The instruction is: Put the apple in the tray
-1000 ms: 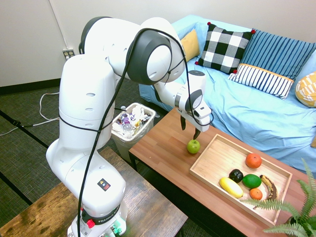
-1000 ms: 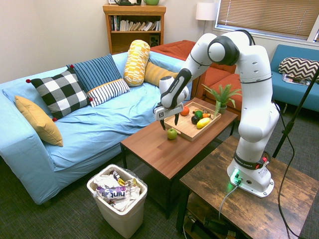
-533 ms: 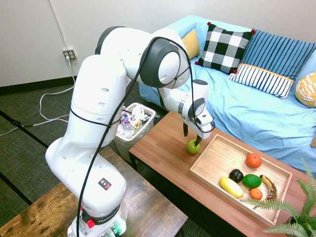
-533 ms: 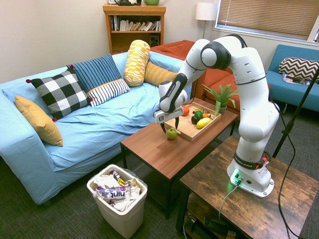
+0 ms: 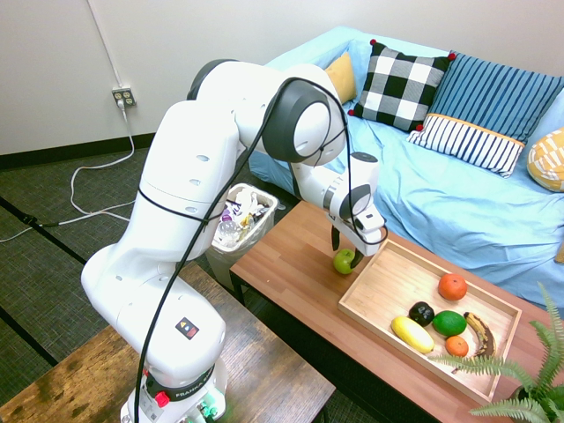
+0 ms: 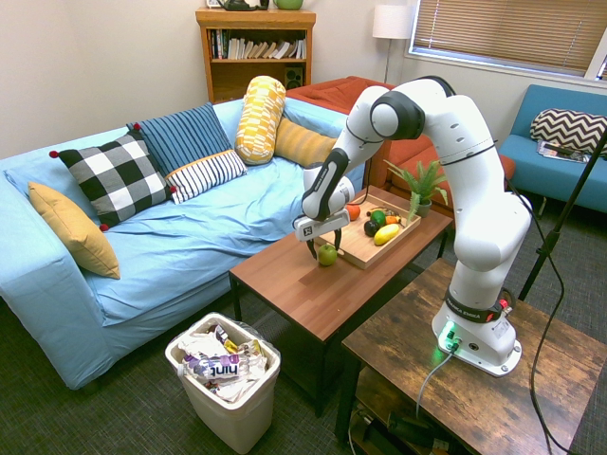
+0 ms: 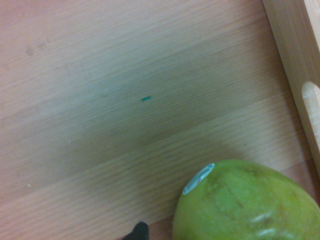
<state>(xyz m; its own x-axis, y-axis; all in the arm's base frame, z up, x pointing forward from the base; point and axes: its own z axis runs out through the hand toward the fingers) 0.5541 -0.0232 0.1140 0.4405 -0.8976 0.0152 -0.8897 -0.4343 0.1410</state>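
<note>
The yellow-green apple (image 5: 344, 261) (image 6: 327, 254) rests on the brown coffee table (image 5: 295, 273), just outside the near short end of the light wooden tray (image 5: 388, 284) (image 6: 352, 243). My gripper (image 5: 345, 250) (image 6: 324, 248) is lowered over the apple and stands open, with one dark finger on each side of the fruit. Close up in the wrist view, the apple (image 7: 245, 202) carries a small sticker and lies beside the tray's rim (image 7: 292, 60).
Inside the tray lie an orange (image 5: 452, 285), a dark fruit (image 5: 421, 312), a green oval fruit (image 5: 449, 322), a yellow fruit (image 5: 411, 334) and a banana (image 5: 480, 333). A fern (image 5: 529, 379) stands past the tray. A full trash bin (image 5: 236, 220) sits by the table, the blue sofa (image 5: 458, 194) behind.
My gripper has come down and slightly toward the tray, from above the apple to around it. It stays open. The apple has not moved.
</note>
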